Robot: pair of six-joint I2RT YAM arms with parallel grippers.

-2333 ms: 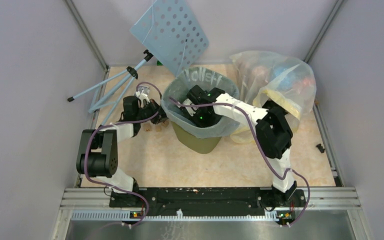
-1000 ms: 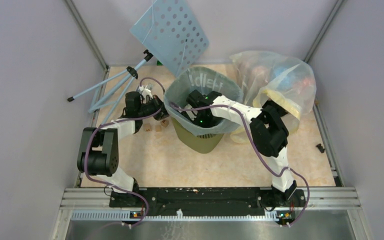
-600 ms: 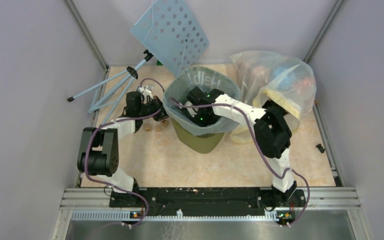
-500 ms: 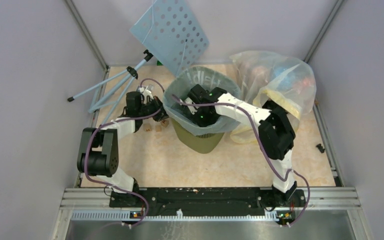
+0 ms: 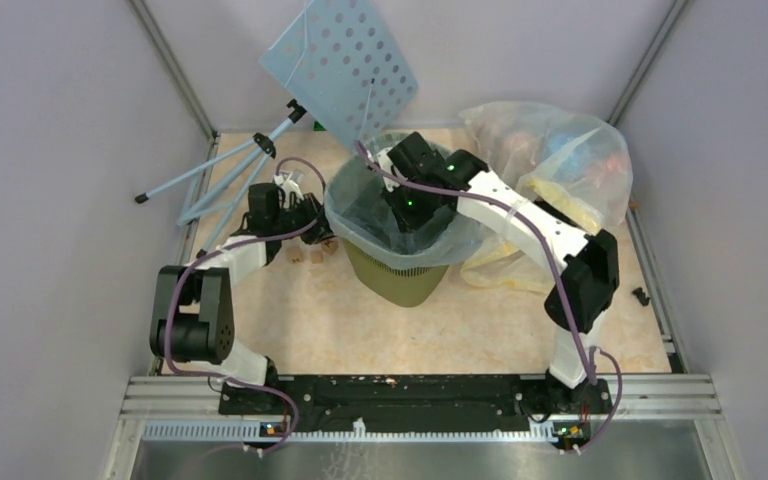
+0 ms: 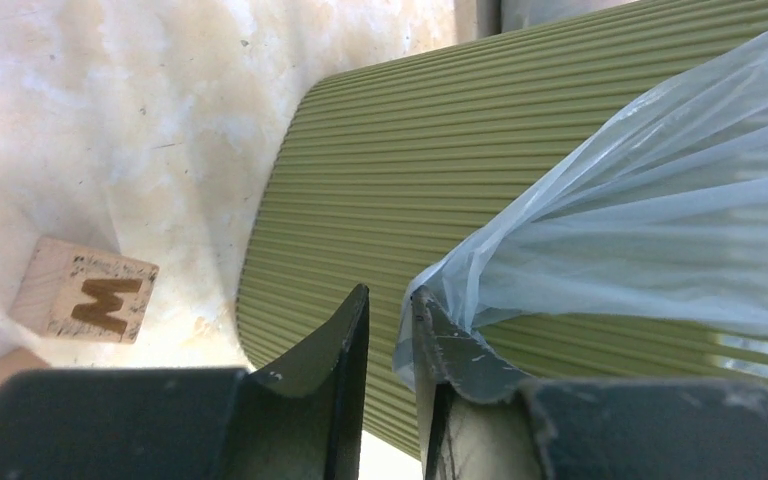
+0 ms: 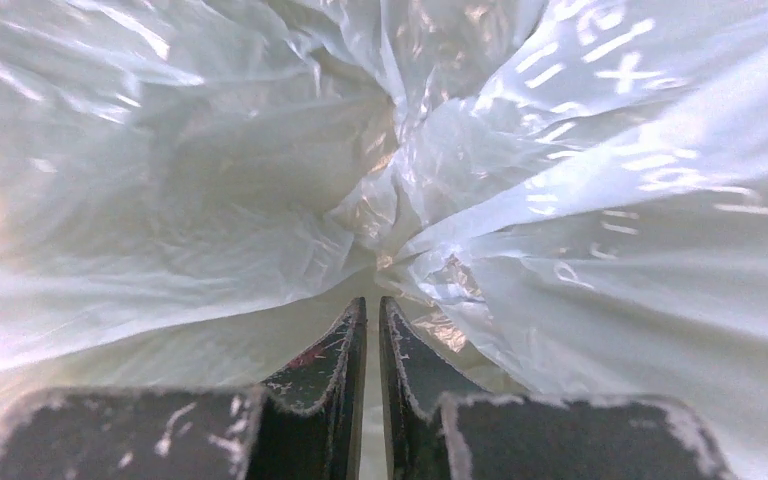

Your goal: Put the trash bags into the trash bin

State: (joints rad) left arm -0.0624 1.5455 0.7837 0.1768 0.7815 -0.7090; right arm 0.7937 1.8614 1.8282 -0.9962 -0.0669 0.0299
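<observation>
The olive-green trash bin (image 5: 396,282) stands mid-table. The pale blue-grey trash bag (image 5: 452,240) lines it and drapes over its rim. My right gripper (image 5: 410,212) reaches down inside the bag. In the right wrist view it (image 7: 372,305) is shut and empty, pointing at the bag's crumpled bottom (image 7: 210,200). My left gripper (image 5: 318,222) is at the bin's left side. In the left wrist view it (image 6: 390,305) stands a narrow gap open in front of the ribbed bin wall (image 6: 460,150). The bag's hanging edge (image 6: 660,200) rests against the right finger (image 6: 450,345).
A light-blue perforated panel (image 5: 345,65) on a tripod (image 5: 220,170) leans at the back left. A big clear-yellowish bag (image 5: 560,170) with colourful contents sits right of the bin. Wooden letter blocks (image 5: 310,250) lie left of the bin, one marked M (image 6: 85,290).
My right arm stretched out, its elbow swinging right, and the gripper rose toward the bin's far side. The bag's far rim sank lower. The left gripper barely moved.
</observation>
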